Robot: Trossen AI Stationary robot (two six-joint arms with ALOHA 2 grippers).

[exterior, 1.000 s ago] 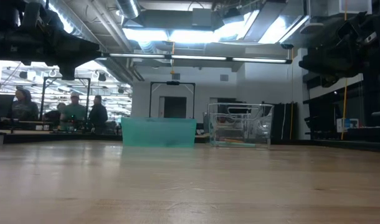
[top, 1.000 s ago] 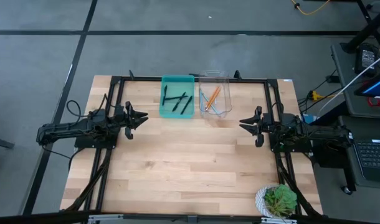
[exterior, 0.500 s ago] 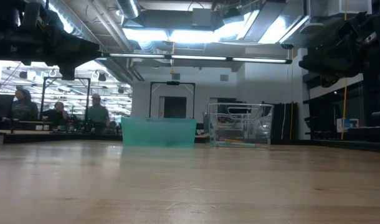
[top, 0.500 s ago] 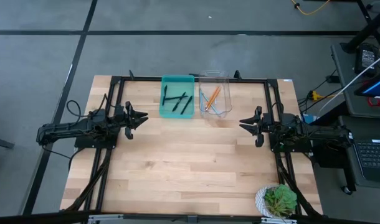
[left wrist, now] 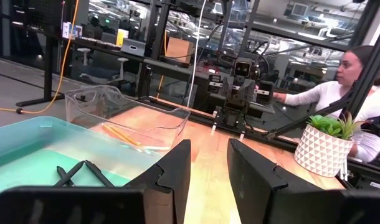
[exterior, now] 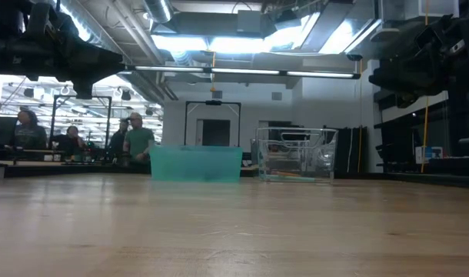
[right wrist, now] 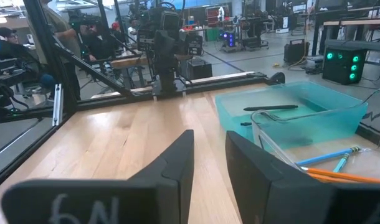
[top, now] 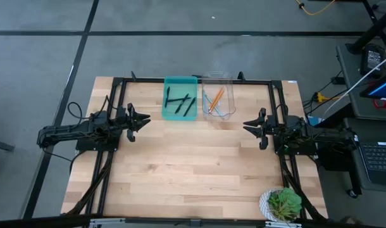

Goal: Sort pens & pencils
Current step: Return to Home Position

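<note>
Pens (top: 180, 102), slim and black, lie in teal bin (top: 166, 95); orange, blue pencils (top: 213, 100) in clear bin (top: 231, 96); left claw (top: 143, 120), right claw (top: 249, 126) released.

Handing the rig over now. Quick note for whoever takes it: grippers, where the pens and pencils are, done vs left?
Left gripper: open, empty, at the table's left side, pointing inward.
Right gripper: open, empty, at the right side, facing it.
Pens: in the teal bin at the far edge.
Pencils, orange and light blue: in the clear bin just right of the teal one.
Done: sorting looks complete; the high view shows no pen or pencil outside the bins.
Left: probably only confirming that both arms are home.
</note>
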